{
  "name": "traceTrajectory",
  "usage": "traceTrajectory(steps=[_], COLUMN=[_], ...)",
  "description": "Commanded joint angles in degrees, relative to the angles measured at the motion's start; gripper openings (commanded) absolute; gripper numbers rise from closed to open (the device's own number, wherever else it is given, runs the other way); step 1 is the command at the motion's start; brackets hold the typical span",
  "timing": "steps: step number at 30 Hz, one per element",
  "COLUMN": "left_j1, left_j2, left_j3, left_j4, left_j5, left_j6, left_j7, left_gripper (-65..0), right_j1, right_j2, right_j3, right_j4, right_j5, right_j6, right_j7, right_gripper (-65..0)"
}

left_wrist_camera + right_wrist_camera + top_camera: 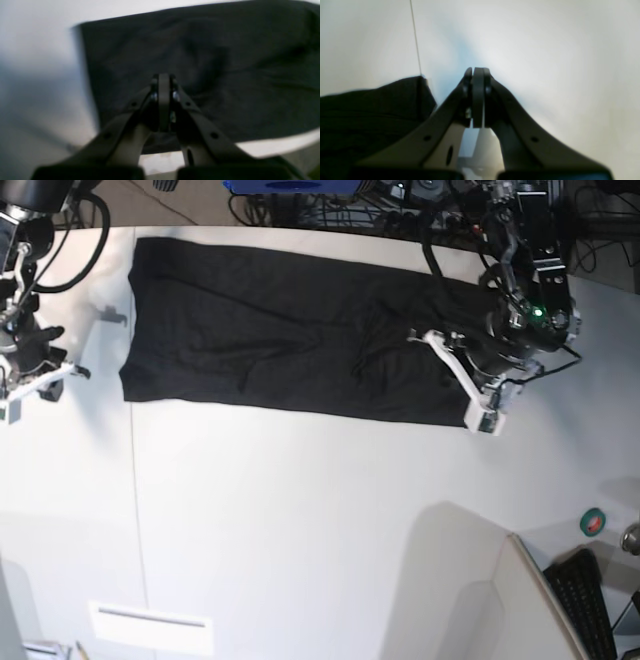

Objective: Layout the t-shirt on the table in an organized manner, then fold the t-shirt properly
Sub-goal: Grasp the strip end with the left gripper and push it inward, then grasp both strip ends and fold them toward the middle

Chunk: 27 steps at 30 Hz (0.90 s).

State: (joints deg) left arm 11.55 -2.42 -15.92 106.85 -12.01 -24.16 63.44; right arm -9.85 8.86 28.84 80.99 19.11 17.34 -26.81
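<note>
Base view: large black soft cotton t-shirt (290, 340) lies as a long flat band across the off-white smooth table (320, 520), toward 12 o'clock. Left gripper (455, 372) hangs over its 3 o'clock end, jaws clenched, empty. Right gripper (40, 383) at 9 o'clock, beside the cloth w/ jaws clenched on nothing.

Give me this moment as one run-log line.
t-shirt: long strip on table | left gripper: shut, above shirt | right gripper: shut, empty
</note>
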Motion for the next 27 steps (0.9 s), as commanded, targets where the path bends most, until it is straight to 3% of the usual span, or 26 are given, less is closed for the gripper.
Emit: traceTrajectory(steps=[1, 10, 17, 21, 24, 27], left_j1=[-1.05, -0.52, 1.86, 2.56, 2.65, 2.65], left_j2=[-0.97, -2.29, -4.05, -3.87, -4.31, -4.4], left_j3=[0.14, 0.76, 17.29, 22.56, 20.98, 11.04], left_j4=[-1.13, -8.17, -7.73, -4.47, -1.92, -1.57], left_j5=[-0.87, -0.87, -1.4, -1.4, -1.4, -1.4], left_j6=[-0.32, -0.23, -0.23, -0.23, -0.23, -0.23], left_j7=[-1.24, -1.15, -0.98, -0.89, -0.8, -0.98], left_gripper=[-65.0, -65.0, -65.0, -65.0, -65.0, -65.0], right_j1=[0.57, 0.57, 0.57, 0.57, 0.4, -0.31], right_j2=[0.94, 0.94, 0.94, 0.94, 0.94, 0.94], right_j3=[0.21, 0.21, 0.48, 0.65, 0.65, 0.65], right_j4=[0.9, 0.9, 0.9, 0.99, 1.16, 1.87], right_j5=[0.45, 0.45, 0.45, 0.45, 0.45, 0.45], right_j6=[0.11, 0.11, 0.11, 0.11, 0.11, 0.11], right_j7=[1.27, 1.27, 1.27, 1.27, 1.27, 0.48], right_gripper=[-65.0, -65.0, -65.0, -65.0, -65.0, -65.0])
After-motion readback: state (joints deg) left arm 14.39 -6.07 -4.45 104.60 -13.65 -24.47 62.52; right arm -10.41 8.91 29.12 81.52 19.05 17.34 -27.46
